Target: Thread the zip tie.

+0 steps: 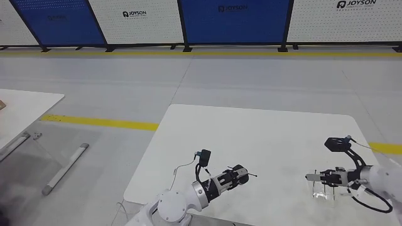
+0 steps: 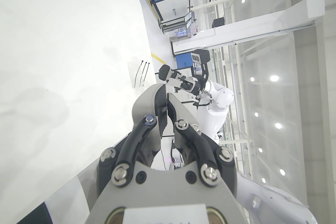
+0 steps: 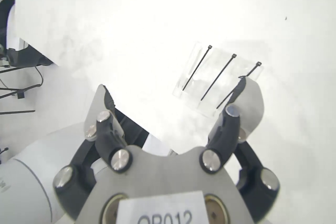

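Observation:
Three black zip ties (image 3: 219,76) lie side by side on a small clear plate (image 3: 237,62) near the table's front right. My right gripper (image 3: 176,93) hovers just short of the plate, open wide, and one finger (image 3: 249,96) overlaps the middle of the nearest tie (image 3: 253,70). In the top view that gripper (image 1: 312,177) sits over the plate (image 1: 323,193). My left gripper (image 1: 244,176) is at the table's front middle with its fingers (image 2: 160,101) pressed together. A thin black zip tie (image 1: 253,176) sticks out of it. The left wrist view also shows the three ties (image 2: 141,72) and the right gripper (image 2: 164,72).
The white table (image 1: 264,138) has bare room between the two arms and toward its far edge. Its front edge runs close under both grippers. Blue and white partition panels (image 1: 232,6) stand far behind, across the grey floor.

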`<state>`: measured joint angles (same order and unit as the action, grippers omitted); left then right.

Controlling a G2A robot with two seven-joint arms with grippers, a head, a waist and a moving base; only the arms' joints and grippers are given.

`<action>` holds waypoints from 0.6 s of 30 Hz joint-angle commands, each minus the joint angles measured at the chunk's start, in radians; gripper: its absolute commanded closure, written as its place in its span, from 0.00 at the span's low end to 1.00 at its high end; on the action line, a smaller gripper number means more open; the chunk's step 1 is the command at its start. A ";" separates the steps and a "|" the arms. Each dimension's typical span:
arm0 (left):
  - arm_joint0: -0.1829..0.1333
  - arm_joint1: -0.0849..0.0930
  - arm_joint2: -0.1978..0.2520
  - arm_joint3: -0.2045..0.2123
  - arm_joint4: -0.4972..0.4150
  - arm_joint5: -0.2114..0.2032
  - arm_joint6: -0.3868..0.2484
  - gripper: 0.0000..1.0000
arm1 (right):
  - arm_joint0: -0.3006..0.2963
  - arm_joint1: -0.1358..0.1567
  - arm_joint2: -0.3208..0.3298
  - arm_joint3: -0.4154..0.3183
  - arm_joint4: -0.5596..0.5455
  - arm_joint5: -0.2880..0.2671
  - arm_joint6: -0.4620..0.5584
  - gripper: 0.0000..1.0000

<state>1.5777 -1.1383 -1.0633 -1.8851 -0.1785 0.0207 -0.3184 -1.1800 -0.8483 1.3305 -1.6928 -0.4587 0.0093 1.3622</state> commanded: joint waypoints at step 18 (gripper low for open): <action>0.000 0.000 0.000 0.000 0.000 0.000 0.000 1.00 | 0.062 -0.004 -0.060 0.023 -0.039 0.182 0.028 0.00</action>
<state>1.5777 -1.1383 -1.0633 -1.8851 -0.1785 0.0207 -0.3184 -1.1204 -0.8539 1.2778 -1.6581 -0.4886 0.1685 1.3904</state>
